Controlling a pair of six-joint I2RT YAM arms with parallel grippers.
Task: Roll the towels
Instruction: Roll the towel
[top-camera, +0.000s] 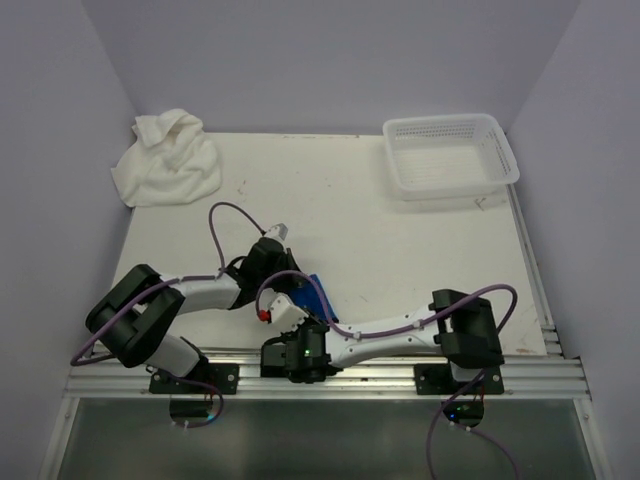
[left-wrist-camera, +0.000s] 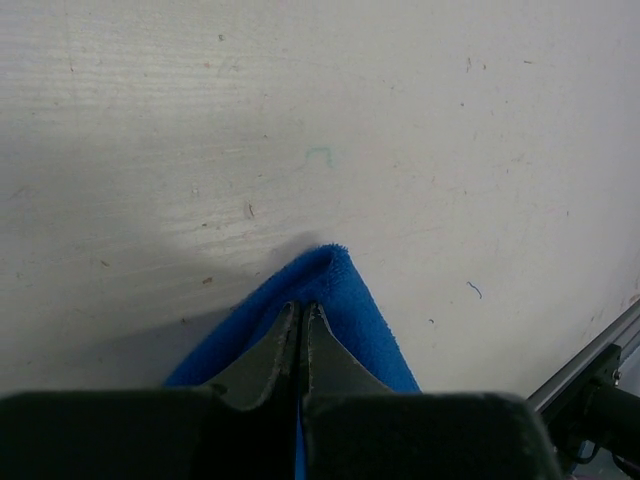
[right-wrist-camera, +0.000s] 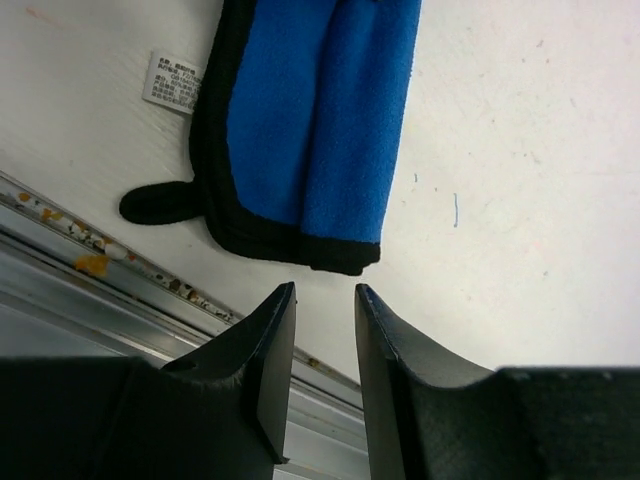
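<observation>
The small blue towel (top-camera: 318, 293) lies near the table's front edge, mostly hidden under both wrists in the top view. In the right wrist view the blue towel (right-wrist-camera: 320, 110) is folded lengthwise, and its black-trimmed end faces my right gripper (right-wrist-camera: 325, 290). That gripper is open by a narrow gap, holds nothing, and stops just short of the trim. My left gripper (left-wrist-camera: 301, 306) is shut, with its tips resting over a rounded fold of the blue towel (left-wrist-camera: 345, 300). The large white towel (top-camera: 165, 160) lies crumpled at the back left corner.
A white perforated basket (top-camera: 450, 155) stands at the back right. The metal rail (right-wrist-camera: 90, 260) of the table's front edge runs just behind my right gripper. A white label (right-wrist-camera: 172, 82) and a black loop (right-wrist-camera: 160, 203) stick out from the blue towel's edge.
</observation>
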